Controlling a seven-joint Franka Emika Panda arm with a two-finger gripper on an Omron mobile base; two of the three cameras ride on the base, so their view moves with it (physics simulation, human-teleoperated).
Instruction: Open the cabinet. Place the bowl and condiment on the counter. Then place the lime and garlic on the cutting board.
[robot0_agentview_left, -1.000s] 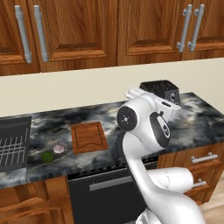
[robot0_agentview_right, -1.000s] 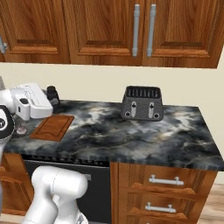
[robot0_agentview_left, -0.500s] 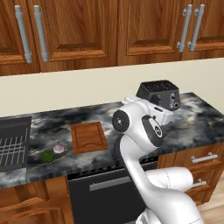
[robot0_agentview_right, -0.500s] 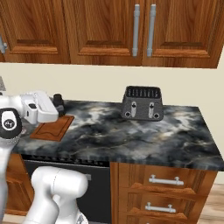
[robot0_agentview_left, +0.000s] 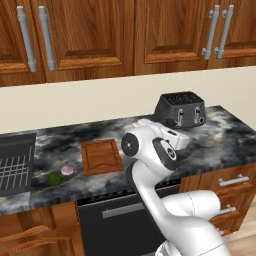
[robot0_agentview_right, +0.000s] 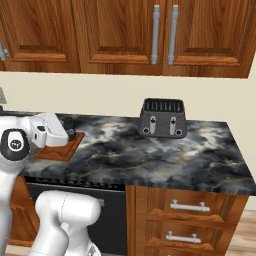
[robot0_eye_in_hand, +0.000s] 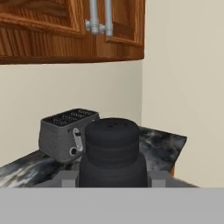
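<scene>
My gripper (robot0_eye_in_hand: 113, 180) is shut on the condiment (robot0_eye_in_hand: 113, 153), a small black bottle held upright that looms large in the hand view. In the right base view the gripper (robot0_agentview_right: 66, 134) shows against the cutting board. The square brown cutting board (robot0_agentview_left: 101, 156) lies bare on the marbled counter (robot0_agentview_left: 220, 145). Left of it sit the garlic (robot0_agentview_left: 67, 169) and the green lime (robot0_agentview_left: 54, 178). The wall cabinet (robot0_agentview_left: 85, 35) doors above stand closed. The bowl is out of view.
A dark toaster (robot0_agentview_left: 180, 109) stands at the back right of the counter, also ahead of the hand (robot0_eye_in_hand: 65, 133). A dark sink rack (robot0_agentview_left: 15, 162) lies at the far left. Base drawers (robot0_agentview_right: 187, 220) sit below the counter's right end, and a side wall (robot0_eye_in_hand: 188, 87) closes it.
The hand with the bottle has come down and moved a little right, still well above the counter. Nothing on the counter has moved.
</scene>
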